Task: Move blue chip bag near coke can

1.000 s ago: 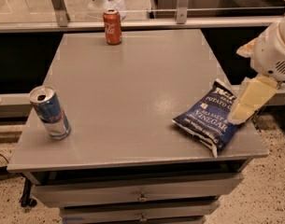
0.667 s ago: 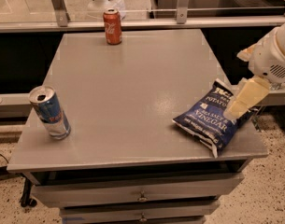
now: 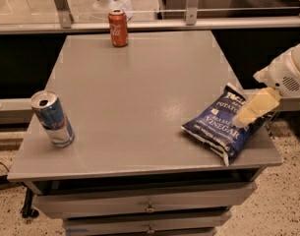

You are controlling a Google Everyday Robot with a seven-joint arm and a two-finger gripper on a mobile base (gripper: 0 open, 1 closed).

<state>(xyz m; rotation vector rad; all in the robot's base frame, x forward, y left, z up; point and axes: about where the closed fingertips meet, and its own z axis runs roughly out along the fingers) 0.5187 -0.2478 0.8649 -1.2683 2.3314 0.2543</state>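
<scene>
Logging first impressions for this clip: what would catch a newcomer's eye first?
The blue chip bag lies crumpled on the table, front right, with the pale claw at the bag's right edge. The coke can stands at the back edge, a blue-and-silver can front left.

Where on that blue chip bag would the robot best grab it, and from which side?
Probably its crinkled upper-right end, coming from above on the right. The blue chip bag lies flat near the front right corner of the table, offering raised folds to pinch, and the gripper hovers over that end.
</scene>
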